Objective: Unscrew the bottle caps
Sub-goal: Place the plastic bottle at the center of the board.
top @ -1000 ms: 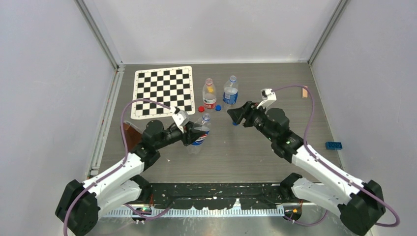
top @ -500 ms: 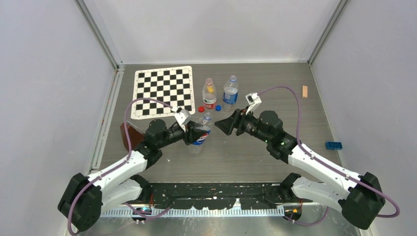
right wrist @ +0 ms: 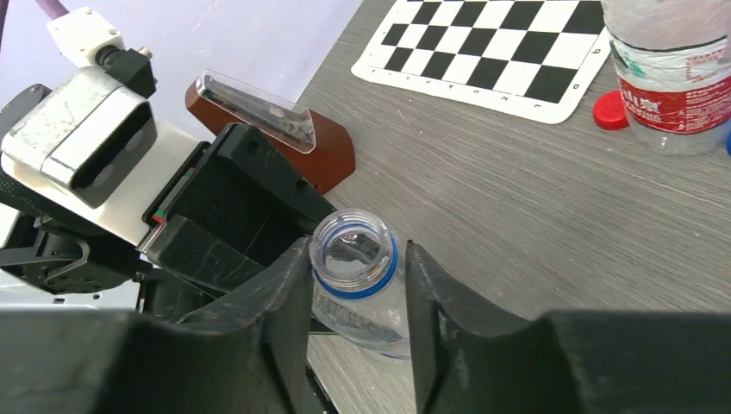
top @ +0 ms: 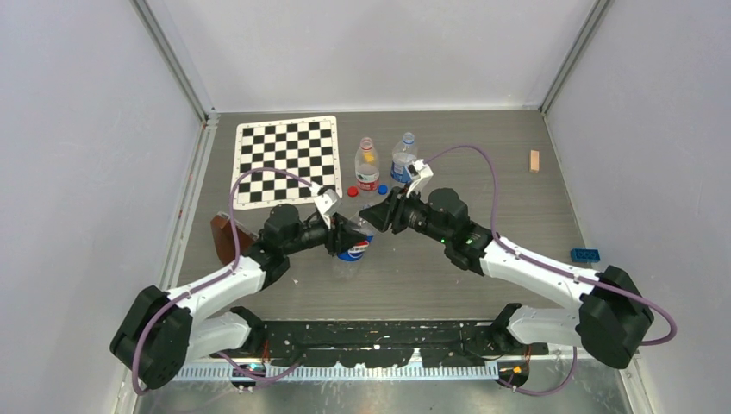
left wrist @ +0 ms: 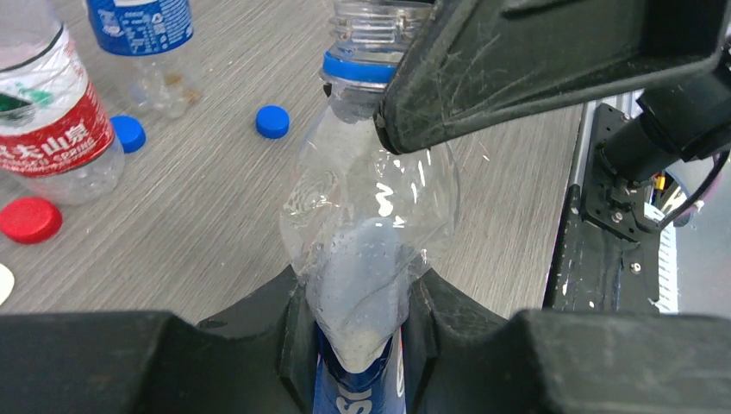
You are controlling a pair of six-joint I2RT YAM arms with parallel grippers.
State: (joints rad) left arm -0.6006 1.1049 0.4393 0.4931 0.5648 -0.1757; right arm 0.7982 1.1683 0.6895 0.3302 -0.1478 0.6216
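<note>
My left gripper is shut on the body of a clear blue-labelled bottle, held tilted above the table. Its neck has a blue ring and an open mouth, with no cap on it. My right gripper straddles that neck: the left finger touches it and a narrow gap shows at the right finger. It meets the bottle top in the top view. A red cap and two blue caps lie loose on the table. The red-labelled bottle and another blue-labelled bottle stand behind.
A checkerboard mat lies at the back left. A brown block with a clear top sits by my left arm. A blue brick is at the right edge, and a small wooden piece at the back right.
My right arm has swung left from beside the standing bottles to the held bottle's neck, and its jaws have narrowed around it. The left gripper has kept its hold.
</note>
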